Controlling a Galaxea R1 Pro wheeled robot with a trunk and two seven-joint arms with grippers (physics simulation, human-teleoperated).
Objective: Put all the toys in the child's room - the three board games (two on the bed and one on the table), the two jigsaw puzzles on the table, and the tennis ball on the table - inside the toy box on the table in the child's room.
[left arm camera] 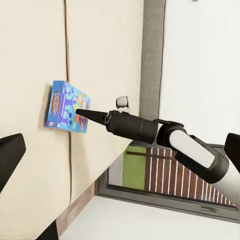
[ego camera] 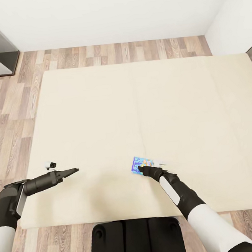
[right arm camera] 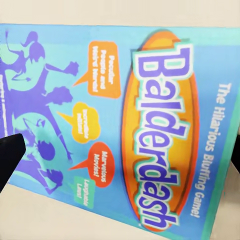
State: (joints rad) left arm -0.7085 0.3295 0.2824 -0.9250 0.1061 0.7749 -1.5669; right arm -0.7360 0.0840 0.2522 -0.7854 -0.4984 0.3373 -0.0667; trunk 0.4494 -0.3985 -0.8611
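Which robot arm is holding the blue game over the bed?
The right. Its gripper is holding the blue board game over the bed, box close in its wrist view. The left gripper hangs well off to the side.

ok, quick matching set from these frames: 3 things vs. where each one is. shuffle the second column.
Things:
1. blue board game
2. left hand
3. right hand

Places:
A. over bare mattress, apart from the game
B. at the blue board game's near edge
C. held up over the beige bed

Pairs: 1-C, 2-A, 3-B
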